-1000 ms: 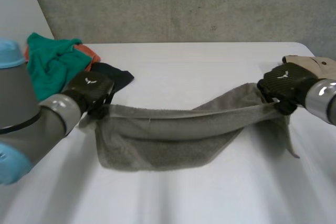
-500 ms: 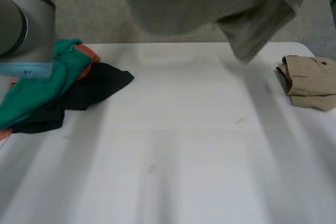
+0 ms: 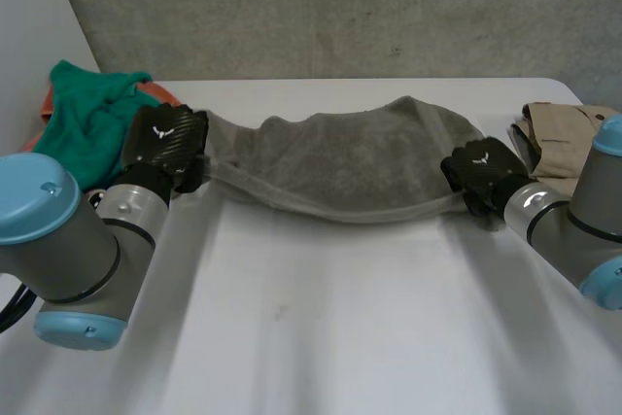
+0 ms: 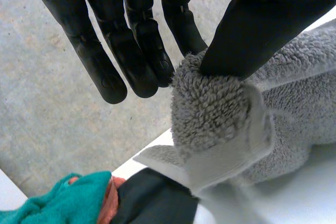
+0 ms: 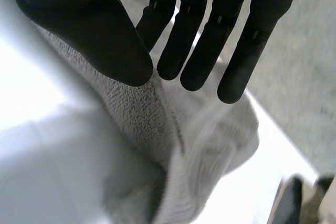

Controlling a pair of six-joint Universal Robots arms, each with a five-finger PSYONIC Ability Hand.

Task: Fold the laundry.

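Note:
A grey towel (image 3: 340,167) lies stretched sideways across the far half of the white table (image 3: 321,337), sagging in the middle. My left hand (image 3: 165,140) holds its left end. In the left wrist view the thumb and fingers of the left hand (image 4: 252,30) pinch a bunched corner of the towel (image 4: 210,108). My right hand (image 3: 481,172) holds the towel's right end. The right wrist view has the right hand (image 5: 94,35) with straight fingers and thumb closed on the towel's hem (image 5: 142,114).
A pile of green, orange and black clothes (image 3: 92,119) lies at the table's back left, close to my left hand; the green cloth (image 4: 63,205) and black cloth (image 4: 152,203) lie just beyond the towel corner. A folded beige garment (image 3: 569,133) sits at the back right.
The towel hung low between both hands, then swung up high close to the camera. Now it has come down farther back on the table, with both hands still on its ends.

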